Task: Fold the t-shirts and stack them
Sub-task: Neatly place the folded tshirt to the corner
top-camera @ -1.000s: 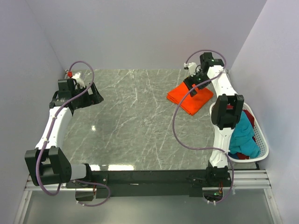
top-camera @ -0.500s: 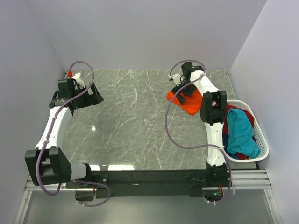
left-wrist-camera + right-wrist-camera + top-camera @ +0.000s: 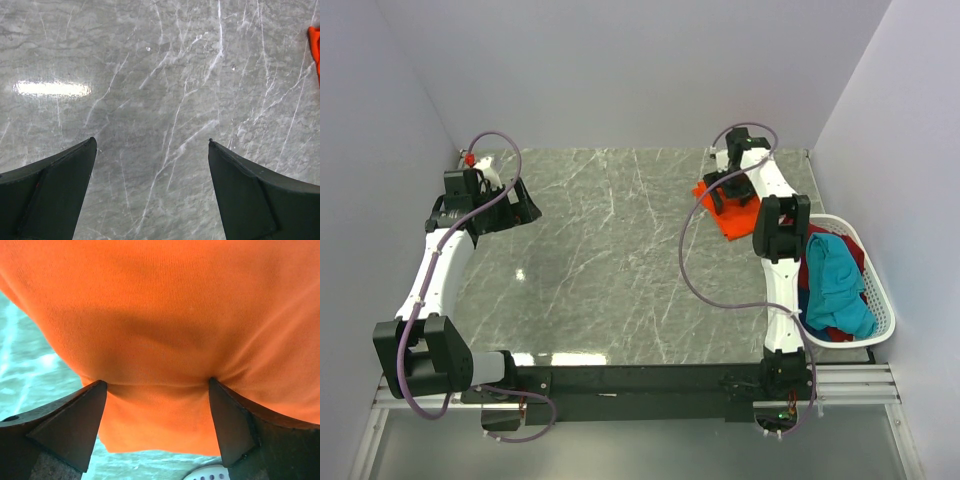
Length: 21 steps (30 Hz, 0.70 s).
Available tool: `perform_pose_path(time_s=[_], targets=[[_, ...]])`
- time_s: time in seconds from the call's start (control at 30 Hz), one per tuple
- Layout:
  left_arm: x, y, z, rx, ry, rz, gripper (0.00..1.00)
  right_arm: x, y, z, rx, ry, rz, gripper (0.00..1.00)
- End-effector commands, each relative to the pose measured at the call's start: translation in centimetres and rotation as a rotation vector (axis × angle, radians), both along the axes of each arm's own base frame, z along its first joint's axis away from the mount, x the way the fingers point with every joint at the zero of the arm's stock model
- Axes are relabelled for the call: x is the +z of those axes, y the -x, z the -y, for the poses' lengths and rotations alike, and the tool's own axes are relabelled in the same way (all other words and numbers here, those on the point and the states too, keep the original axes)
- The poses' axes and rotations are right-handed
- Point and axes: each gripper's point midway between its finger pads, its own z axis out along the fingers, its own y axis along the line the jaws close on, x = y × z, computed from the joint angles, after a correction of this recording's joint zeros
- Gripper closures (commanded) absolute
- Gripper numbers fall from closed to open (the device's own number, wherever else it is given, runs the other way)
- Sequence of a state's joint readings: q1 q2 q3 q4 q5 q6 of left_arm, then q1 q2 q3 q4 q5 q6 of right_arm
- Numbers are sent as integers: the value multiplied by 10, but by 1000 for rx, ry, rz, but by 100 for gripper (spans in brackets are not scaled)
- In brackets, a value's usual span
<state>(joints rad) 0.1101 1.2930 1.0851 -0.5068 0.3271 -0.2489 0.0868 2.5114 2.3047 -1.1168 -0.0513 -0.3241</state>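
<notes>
The bright orange t-shirt [image 3: 736,220] lies folded at the back right of the table. My right gripper [image 3: 718,190] is down on its left part, jaws wide open, with both fingertips pressing into the cloth. In the right wrist view the orange t-shirt [image 3: 160,315] fills the frame and dents between the tips of the right gripper [image 3: 157,382]. The teal t-shirt [image 3: 835,282], a dark red one [image 3: 817,238] and a blue one [image 3: 804,300] lie in the basket. My left gripper [image 3: 523,205] is open and empty over bare table at the far left; the left wrist view [image 3: 150,142] shows it too.
A white plastic basket [image 3: 886,312] stands at the right edge beside the right arm; its rim shows in the right wrist view [image 3: 210,474]. Walls close in the table at the back and both sides. A sliver of the orange t-shirt [image 3: 315,45] shows in the left wrist view.
My right gripper swung left across the orange shirt, then came back right a little. The shirt now lies more bunched and further toward the back right. The left arm has not moved.
</notes>
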Motion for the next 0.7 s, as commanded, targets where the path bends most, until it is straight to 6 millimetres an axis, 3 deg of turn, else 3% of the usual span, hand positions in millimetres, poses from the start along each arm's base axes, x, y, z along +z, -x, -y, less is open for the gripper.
perform_pose_path(time_s=[0.0,0.13,0.2,0.23,0.27,0.33,0.37,0.47,0.67], targets=[[22,-1,1,-13,-5,58,1,1,-22,23,-102,32,80,11],[21,-1,1,-13,3,54,1,36,-38,9,-72,-35,186,9],[21,0,1,-14,-1,55,0,72,-43,4,-73,-57,264,8],[22,0,1,-13,-2,55,0,85,-42,-1,-71,-68,288,7],[22,0,1,-14,-3,55,1,117,-40,-2,-78,-72,351,7],[21,2,0,-12,-3,54,0,129,-29,-3,-117,-61,372,6],[24,2,0,-11,-2,65,1,152,-23,-2,-134,-59,414,6],[21,4,1,-13,2,65,1,149,1,-4,-181,-36,361,5],[22,6,1,-2,8,71,1,92,53,-9,-304,-39,79,10]])
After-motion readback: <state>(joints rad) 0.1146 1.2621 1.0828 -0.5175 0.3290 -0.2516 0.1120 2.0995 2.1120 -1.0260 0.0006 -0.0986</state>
